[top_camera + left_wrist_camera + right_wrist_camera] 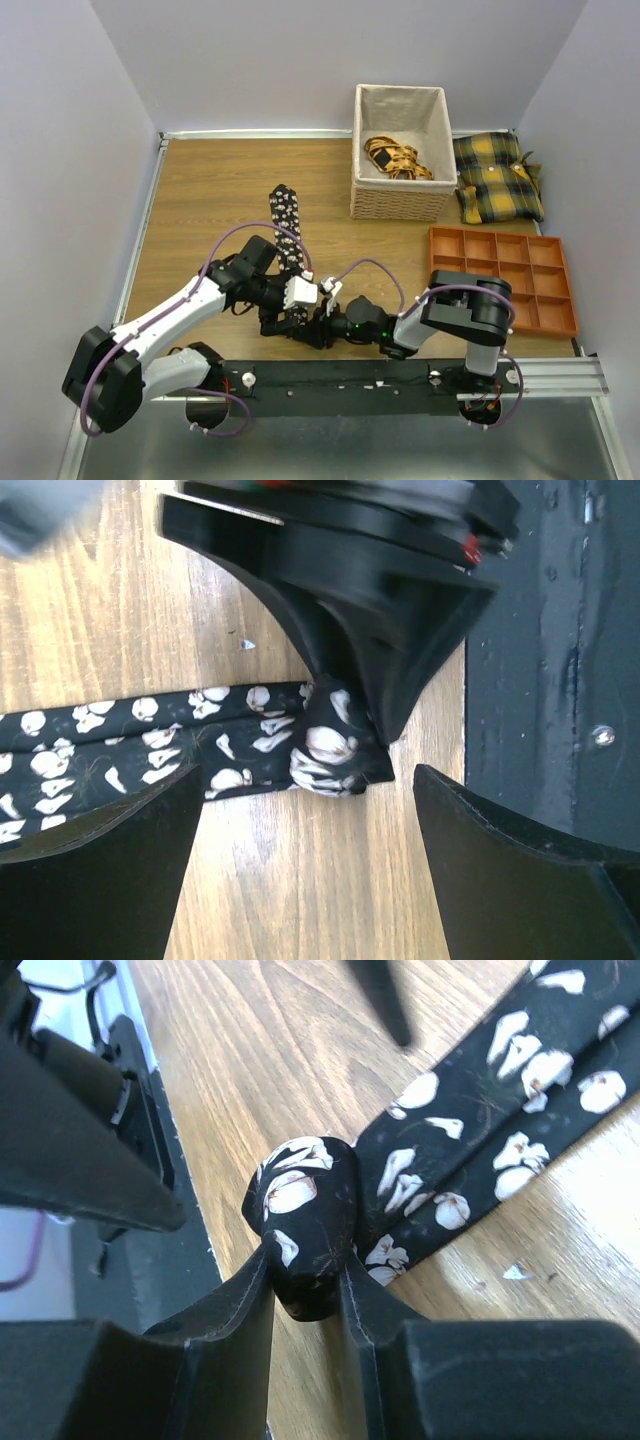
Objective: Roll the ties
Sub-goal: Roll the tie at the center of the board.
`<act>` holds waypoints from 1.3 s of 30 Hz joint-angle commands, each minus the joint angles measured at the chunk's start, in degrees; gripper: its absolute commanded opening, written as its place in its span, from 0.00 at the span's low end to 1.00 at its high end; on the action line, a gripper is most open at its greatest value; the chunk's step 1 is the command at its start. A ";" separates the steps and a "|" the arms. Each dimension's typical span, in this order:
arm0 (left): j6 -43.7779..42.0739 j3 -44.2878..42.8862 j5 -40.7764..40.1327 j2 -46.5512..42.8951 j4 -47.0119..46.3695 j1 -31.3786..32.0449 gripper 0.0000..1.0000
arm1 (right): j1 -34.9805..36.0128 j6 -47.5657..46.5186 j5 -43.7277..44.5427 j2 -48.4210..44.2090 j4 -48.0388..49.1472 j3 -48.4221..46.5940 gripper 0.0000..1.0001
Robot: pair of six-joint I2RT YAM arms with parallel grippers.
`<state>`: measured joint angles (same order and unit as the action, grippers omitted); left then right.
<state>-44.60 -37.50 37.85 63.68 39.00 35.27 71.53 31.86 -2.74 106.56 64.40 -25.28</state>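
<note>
**A:** Lying where, that tie (pixel 287 225)?

**B:** On the wooden table (pixel 220 190). It is a black strip with pale flowers, running from mid-table toward the near edge, between the two arms. Its near end is wound into a small tight coil (pixel 300 1205).

**A:** Who has the coil?

**B:** The right gripper (pixel 305 1260). Its jaws pinch the coil from both sides, low over the wood and just beside the black rail (pixel 340 380) at the near edge.

**A:** And the left gripper (pixel 305 780)?

**B:** Its jaws are spread wide and hold nothing. Its fingers (pixel 100 880) stand one on each side of the rolled end. I cannot tell whether either brushes the cloth.

**A:** The rest of the tie?

**B:** Unrolled and flat on the wood, with its wide tip pointing away from the arms.

**A:** What lies further out?

**B:** A wicker basket (pixel 400 203) stands at the far side, with orange patterned fabric (pixel 395 158) inside. Yellow-and-black plaid cushions (pixel 497 178) sit just to its right. An orange compartment tray (pixel 500 233) lies nearer, on the right, well apart from the tie.
</note>
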 commanded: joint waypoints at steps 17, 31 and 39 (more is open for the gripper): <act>1.97 9.98 -26.14 -6.90 -9.47 15.18 0.93 | -11.41 23.16 -19.67 8.84 -12.19 -6.89 0.10; 8.30 6.91 -25.37 -2.00 -9.21 15.62 0.82 | -13.87 31.06 -25.64 10.68 -14.59 -10.15 0.09; 6.28 8.49 -21.94 -1.89 -9.30 15.89 0.58 | -14.66 31.86 -26.44 11.12 -15.18 -10.41 0.09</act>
<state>-38.28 -29.52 12.71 61.93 29.41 50.74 57.41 63.00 -28.97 114.98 55.31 -36.69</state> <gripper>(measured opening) 0.670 0.327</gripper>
